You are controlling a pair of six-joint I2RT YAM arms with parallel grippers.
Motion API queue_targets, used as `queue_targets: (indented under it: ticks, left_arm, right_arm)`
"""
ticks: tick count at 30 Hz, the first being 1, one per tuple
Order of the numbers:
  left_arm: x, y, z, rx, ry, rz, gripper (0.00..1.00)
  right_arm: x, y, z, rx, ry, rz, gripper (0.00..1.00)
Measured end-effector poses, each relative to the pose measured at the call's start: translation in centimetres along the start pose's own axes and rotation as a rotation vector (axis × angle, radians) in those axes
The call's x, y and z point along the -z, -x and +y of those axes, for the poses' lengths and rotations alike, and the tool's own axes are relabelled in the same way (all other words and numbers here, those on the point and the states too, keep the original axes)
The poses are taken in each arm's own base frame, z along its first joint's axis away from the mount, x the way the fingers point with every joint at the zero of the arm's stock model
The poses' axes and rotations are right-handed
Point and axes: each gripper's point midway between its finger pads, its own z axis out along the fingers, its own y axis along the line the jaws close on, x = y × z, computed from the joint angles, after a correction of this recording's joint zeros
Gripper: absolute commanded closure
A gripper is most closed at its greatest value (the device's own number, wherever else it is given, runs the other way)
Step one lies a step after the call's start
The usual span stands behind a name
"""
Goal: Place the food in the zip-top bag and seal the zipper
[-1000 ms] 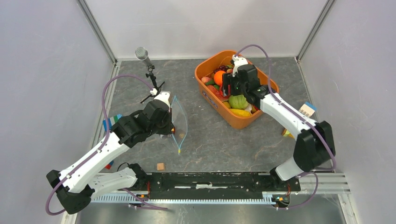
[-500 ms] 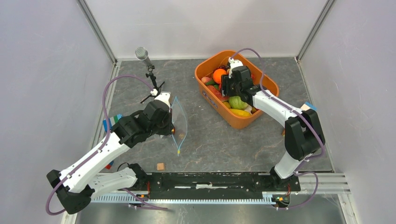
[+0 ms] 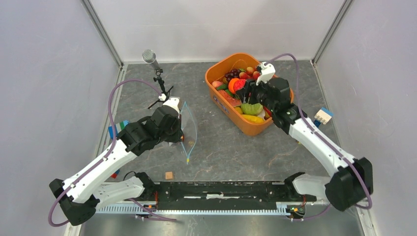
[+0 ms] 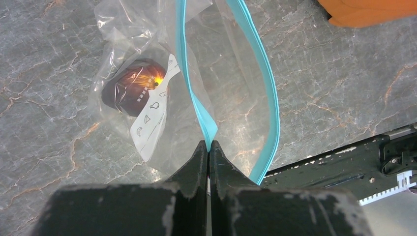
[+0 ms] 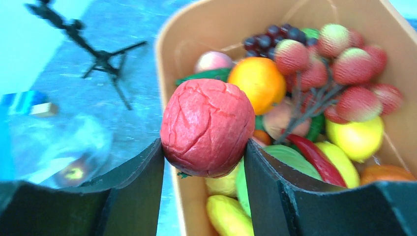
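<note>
"Clear plastic, left of centre in the overhead view: is that the zip-top bag (image 3: 189, 129)?"

"Yes. You see it held up above the grey table (image 3: 231, 147), well apart from the orange bin (image 3: 216, 73). The left gripper (image 3: 179, 132) meets it on its left side. Over the bin, the right gripper (image 3: 244, 87) holds a red fruit (image 3: 239, 84) above the rest of the food (image 3: 251, 108) piled inside."

"Left wrist view: what is the left hand doing?"

"Its fingers (image 4: 196, 162) are pressed together on the zipper (image 4: 269, 83), pinching one lip of the teal strip at the fingertips. The other lip bows away to the right, so you read the mouth as open. The bag body hangs from the gripper, to the left in the view, with its white label patch (image 4: 152, 118) showing. A dark rounded piece (image 4: 130, 88) with an orange-yellow spot shows through the film. You cannot tell from this view whether it lies inside the bag or behind it."

"Right wrist view?"

"The two fingers stand apart with the red fruit clamped between them, one pad on each side. Its skin is cracked and wrinkled. Behind it you see the bin holding an orange (image 5: 255, 78), dark grapes (image 5: 275, 37), yellow and green pieces and others. The bag appears blurred at the lower left, with a microphone stand (image 5: 101, 56) beyond it."
</note>
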Motion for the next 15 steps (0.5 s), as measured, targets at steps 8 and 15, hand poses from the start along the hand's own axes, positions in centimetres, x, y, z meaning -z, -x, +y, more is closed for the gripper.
queue_targets:
  ticks: [8,15]
  left_arm:
    - [-0.1,0.0,-0.3,0.002,-0.016,0.002,0.98]
    - [-0.3,-0.1,-0.6,0.001,-0.025,0.009,0.98]
  right_arm:
    - [4.2,-1.0,6.6,-0.03,0.37,-0.076,0.58]
    - [8.9,-3.1,15.6,0.042,0.698,-0.061,0.57]
